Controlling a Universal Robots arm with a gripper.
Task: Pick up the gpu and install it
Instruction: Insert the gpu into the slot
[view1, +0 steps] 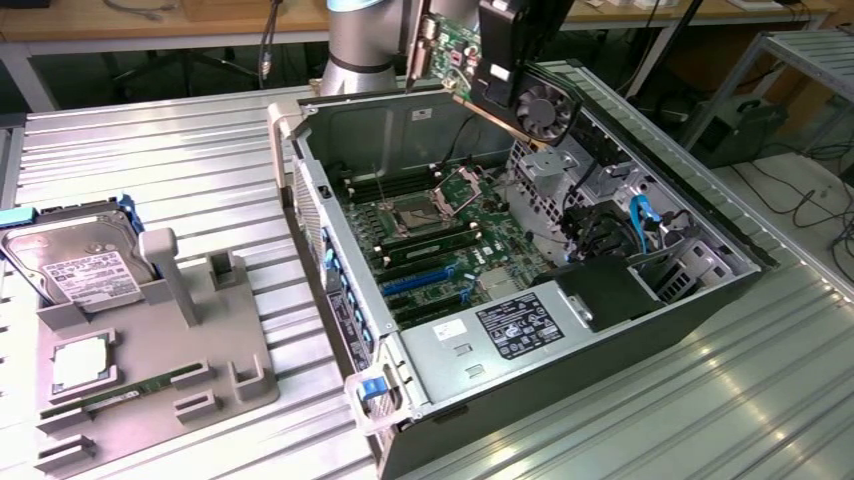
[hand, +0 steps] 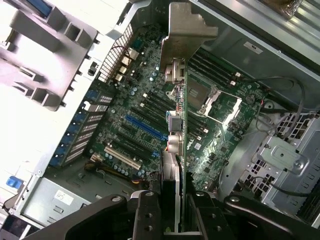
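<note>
So the claw (hand: 172, 202) is closed partway, pinching the gpu (view1: 545, 103) flat between both fingers. The card hangs in the air over the open case (view1: 360, 98), up by the end wall nearest the arm's base and well above the motherboard (view1: 427, 235). The case itself lies on its side around the middle of the table (view1: 160, 160).

Stuff that looks risky from here:

- The grip is around the middle of a long thin card. Any bump and it probably pivots in the fingers, and then the edge connector comes down crooked on the blue slots (hand: 145, 127).
- The metal bracket (hand: 187, 30) sticks out at one end. It could snag the case wall or the slot opening on the way down.
- Loose black cables (hand: 285, 100) run near the drive cage. The fan shroud could drag one along.
- Pushing while it's misaligned could flex the board or chew up the slot.
</note>
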